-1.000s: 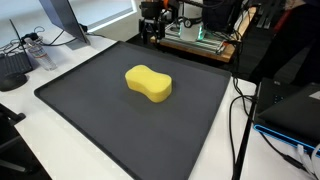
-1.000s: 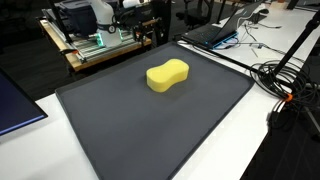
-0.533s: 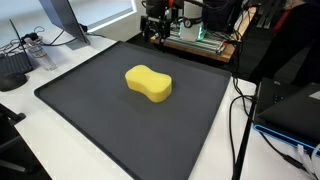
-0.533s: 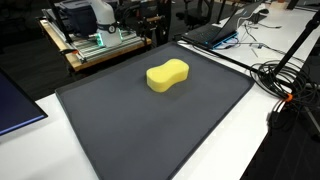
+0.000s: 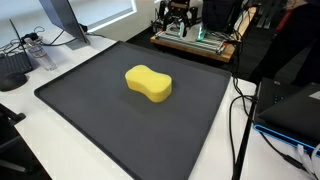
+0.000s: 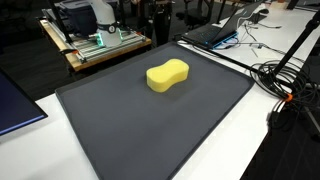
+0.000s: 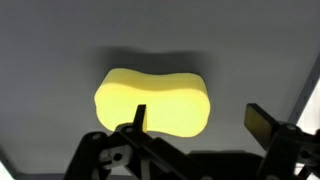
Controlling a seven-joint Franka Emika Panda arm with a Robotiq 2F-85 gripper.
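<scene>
A yellow, peanut-shaped sponge (image 5: 148,83) lies flat on a large dark mat (image 5: 90,110), a little beyond its middle, and shows in both exterior views (image 6: 167,75). My gripper (image 5: 178,12) hangs high roughly over the sponge, well clear of it and touching nothing. In the wrist view the sponge (image 7: 150,100) fills the centre from above. There the gripper (image 7: 200,122) is open: one finger (image 7: 138,116) overlaps the sponge in the picture, the other (image 7: 262,126) stands over bare mat. Nothing is between the fingers.
Behind the mat stands a wooden bench with green-lit equipment (image 5: 200,35). Black cables (image 5: 240,110) run along one side of the mat, with a laptop (image 6: 215,32) and more cables (image 6: 285,85) nearby. A monitor (image 5: 60,20) stands at a far corner.
The gripper has moved sideways and upward, partly leaving the top of the exterior views. The sponge has not moved.
</scene>
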